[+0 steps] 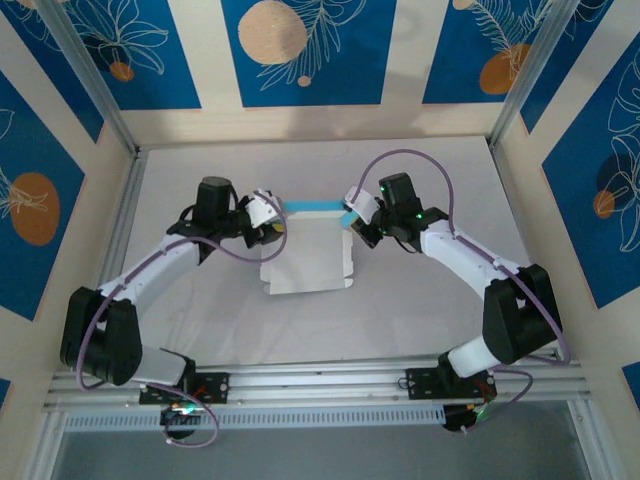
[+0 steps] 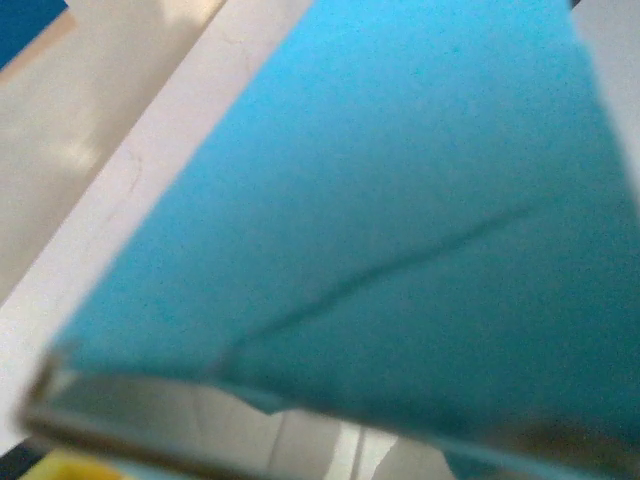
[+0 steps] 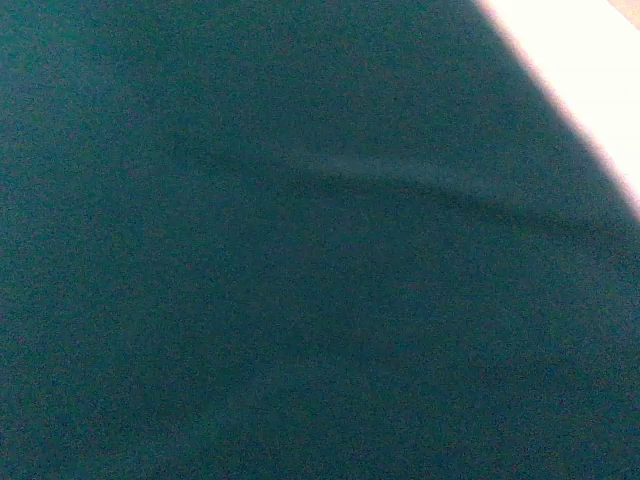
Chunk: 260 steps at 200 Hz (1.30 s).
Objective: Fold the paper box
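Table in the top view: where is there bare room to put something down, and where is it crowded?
Free: the strip of table between the paper box and the back wall, and the patch between the box and the near rail. Crowded: the box's far corners, where the left gripper and right gripper sit.

White and light-blue paper box (image 1: 305, 262)

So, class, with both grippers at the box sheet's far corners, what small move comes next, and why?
Probably close the left gripper on its corner of the paper box. The right gripper looks pinched on the blue flap at the other end, and the far blue strip is turned up, so both ends need holding.
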Available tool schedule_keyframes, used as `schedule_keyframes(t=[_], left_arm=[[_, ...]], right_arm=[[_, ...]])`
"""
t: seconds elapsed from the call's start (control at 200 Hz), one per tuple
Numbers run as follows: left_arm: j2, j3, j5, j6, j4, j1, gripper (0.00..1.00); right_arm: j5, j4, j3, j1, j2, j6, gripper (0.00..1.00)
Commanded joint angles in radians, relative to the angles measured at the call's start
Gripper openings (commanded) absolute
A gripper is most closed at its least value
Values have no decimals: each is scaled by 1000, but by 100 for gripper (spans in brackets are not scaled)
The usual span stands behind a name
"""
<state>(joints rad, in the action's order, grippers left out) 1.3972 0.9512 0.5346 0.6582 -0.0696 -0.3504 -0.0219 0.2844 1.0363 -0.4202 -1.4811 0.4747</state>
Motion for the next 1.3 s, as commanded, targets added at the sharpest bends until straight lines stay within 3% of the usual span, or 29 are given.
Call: schedule_keyframes(t=[0.0, 0.24, 0.385, 0.785, 0.985, 1.296], left_arm=[[6, 29, -19, -7, 47, -12, 42], [-6, -27, -124, -77, 186, -24, 11], [14, -53, -259, -135, 283, -55, 0], [113, -73, -628, -150, 473, -180, 0], [168, -73, -779, -169, 558, -222, 7], [223, -62, -915, -161, 661, -266, 0]], right_arm=[[-5, 10, -4, -13, 29, -5, 0], [47, 34, 26, -25, 3, -102, 0], [135, 52, 57, -45, -14, -234, 0], [357, 147, 152, -149, -46, -617, 0], [412, 156, 169, -227, -51, -685, 0], [391, 131, 190, -275, -54, -759, 0]])
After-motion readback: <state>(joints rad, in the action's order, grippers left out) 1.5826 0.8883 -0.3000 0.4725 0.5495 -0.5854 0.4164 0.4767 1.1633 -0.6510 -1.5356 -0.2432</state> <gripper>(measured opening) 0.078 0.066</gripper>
